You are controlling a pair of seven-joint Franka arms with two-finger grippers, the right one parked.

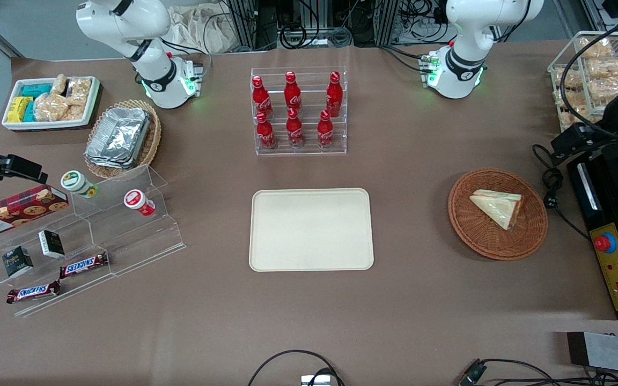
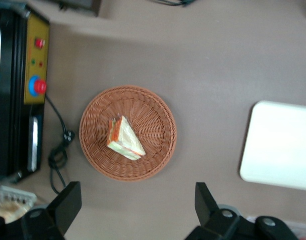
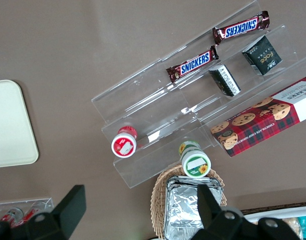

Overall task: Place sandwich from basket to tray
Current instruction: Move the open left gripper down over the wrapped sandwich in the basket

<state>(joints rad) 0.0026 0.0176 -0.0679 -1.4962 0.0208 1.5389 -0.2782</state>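
The sandwich (image 1: 497, 208) (image 2: 123, 139), a pale wedge with orange-red and green filling, lies in the round reddish-brown basket (image 1: 480, 241) (image 2: 158, 160). The cream tray (image 1: 311, 229) (image 2: 280, 145) lies flat and bare beside the basket, toward the parked arm's end. My left gripper (image 1: 567, 142) (image 2: 136, 205) hangs high over the table, a little farther from the front camera than the basket and toward the working arm's end. It is open wide, its black fingers (image 2: 67, 200) far apart with only bare table between them. It touches nothing.
A black machine with a red button (image 1: 615, 257) (image 2: 35, 85) and its cable (image 1: 553, 193) lie close beside the basket. A bottle rack (image 1: 298, 112) stands farther back than the tray. A clear snack bin (image 1: 588, 69), foil trays (image 1: 121, 139) and an acrylic display (image 1: 89, 236) sit apart.
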